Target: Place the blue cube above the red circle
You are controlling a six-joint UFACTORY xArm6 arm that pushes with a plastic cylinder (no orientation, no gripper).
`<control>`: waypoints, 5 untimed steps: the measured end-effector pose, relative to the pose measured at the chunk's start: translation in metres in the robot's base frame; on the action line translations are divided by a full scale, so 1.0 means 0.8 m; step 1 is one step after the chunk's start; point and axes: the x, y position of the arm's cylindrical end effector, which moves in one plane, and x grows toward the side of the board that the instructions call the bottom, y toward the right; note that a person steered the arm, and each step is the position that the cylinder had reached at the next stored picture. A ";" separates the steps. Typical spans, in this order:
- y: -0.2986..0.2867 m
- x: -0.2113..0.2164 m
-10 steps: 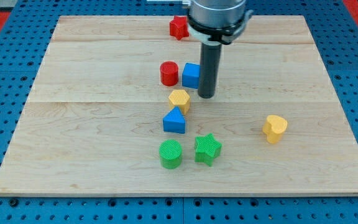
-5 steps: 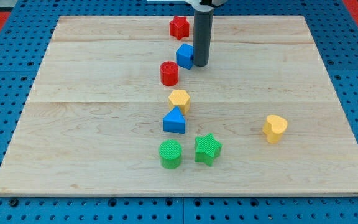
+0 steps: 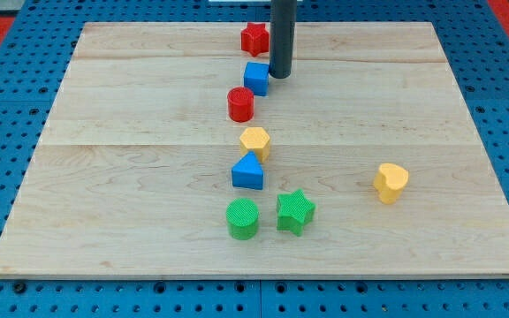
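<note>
Since the earlier frame my tip [image 3: 279, 75] has slid toward the view's top, carrying the blue cube [image 3: 256, 78] along; the tip now touches its right side. That cube sits just above-right of the red circle [image 3: 240, 104], below the red star [image 3: 254, 38]. It looks light, rigid and slippery on the wooden board [image 3: 131, 177], so push its flat right face squarely.

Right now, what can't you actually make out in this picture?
- The arm above my rod: cut off by the view's top edge.
- Whether my tip touches the blue cube: it sits just at the cube's right, and any gap is too small to tell.
- The board's thickness: only its front edge shows.
</note>
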 end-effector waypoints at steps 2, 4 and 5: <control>-0.024 -0.005; 0.101 0.045; 0.207 0.129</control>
